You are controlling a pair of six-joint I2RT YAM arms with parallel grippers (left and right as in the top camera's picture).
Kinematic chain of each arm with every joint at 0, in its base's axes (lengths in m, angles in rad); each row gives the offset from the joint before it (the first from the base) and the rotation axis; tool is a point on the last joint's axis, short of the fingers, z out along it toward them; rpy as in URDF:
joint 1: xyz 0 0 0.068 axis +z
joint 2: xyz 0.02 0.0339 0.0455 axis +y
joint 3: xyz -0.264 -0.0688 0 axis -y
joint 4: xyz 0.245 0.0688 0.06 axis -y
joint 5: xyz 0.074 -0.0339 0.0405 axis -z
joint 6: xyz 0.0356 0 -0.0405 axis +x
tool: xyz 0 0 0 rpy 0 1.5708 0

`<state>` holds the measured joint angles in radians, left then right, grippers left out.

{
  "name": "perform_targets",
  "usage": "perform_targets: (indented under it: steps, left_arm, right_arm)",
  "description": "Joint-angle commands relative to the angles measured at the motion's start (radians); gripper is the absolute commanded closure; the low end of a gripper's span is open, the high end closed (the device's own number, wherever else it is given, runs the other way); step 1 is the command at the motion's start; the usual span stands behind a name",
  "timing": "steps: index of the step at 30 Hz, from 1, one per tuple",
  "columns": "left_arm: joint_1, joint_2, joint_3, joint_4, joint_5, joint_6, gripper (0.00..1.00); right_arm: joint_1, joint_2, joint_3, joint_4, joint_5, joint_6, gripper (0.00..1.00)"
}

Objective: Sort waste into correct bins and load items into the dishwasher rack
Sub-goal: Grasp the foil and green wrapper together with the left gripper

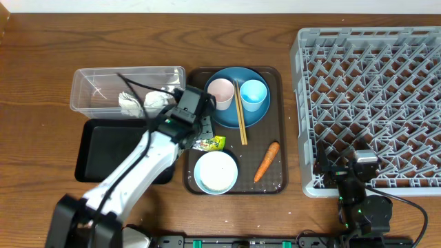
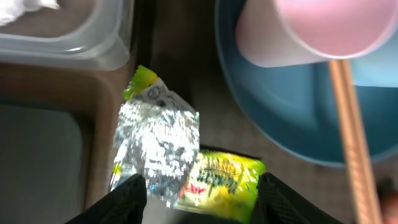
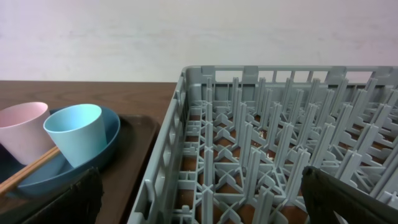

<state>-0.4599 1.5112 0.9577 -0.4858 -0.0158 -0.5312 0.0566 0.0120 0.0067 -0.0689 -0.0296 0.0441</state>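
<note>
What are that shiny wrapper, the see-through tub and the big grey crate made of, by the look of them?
Wrapper: likely metallised foil film, crinkled and mirror-bright, with a printed yellow-green side. See-through tub: clear, glossy plastic; you can see straight through its walls. Grey crate: probably moulded plastic with a matte finish, judging by its uniform lattice of pegs.

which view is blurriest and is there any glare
Left wrist: blurriest, the pink cup and chopsticks smeared up close, bright glare on the foil wrapper. Overhead: sharp except for the moving left arm, evenly lit, faint sheen on the clear tub. Right wrist: rack crisp, wall behind flat and bright.
</note>
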Motion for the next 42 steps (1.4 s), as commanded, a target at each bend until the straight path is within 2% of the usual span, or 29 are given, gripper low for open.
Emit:
perform_targets:
  steps: [1,21,23,26,31,34,42]
  left_arm:
    - [0.003,0.058,-0.008,0.019,-0.031,-0.002,0.40]
    - [0.003,0.270,-0.008,0.111,-0.057,-0.002,0.41]
    - [0.003,0.282,-0.008,0.115,-0.056,-0.002,0.46]
    - [0.003,0.285,-0.008,0.114,-0.056,-0.002,0.69]
    - [0.003,0.283,-0.008,0.106,-0.045,-0.002,0.90]
    - [0.003,0.261,-0.008,0.089,-0.014,-0.001,0.94]
    - [0.002,0.042,-0.008,0.023,0.008,-0.002,0.94]
  right_arm:
    - [0.006,-0.005,-0.002,-0.003,0.000,-0.001,0.01]
    - [0.006,-0.005,-0.002,-0.003,0.000,-0.001,0.01]
    - [0.006,-0.005,-0.002,-0.003,0.000,-0.001,0.01]
    - [0.006,-0.005,-0.002,-0.003,0.000,-0.001,0.01]
    - [0.006,-0.005,-0.002,-0.003,0.000,-0.001,0.01]
    - [0.006,-0.005,-0.002,-0.003,0.000,-0.001,0.01]
    - [0.006,-0.005,-0.002,-0.003,0.000,-0.001,0.01]
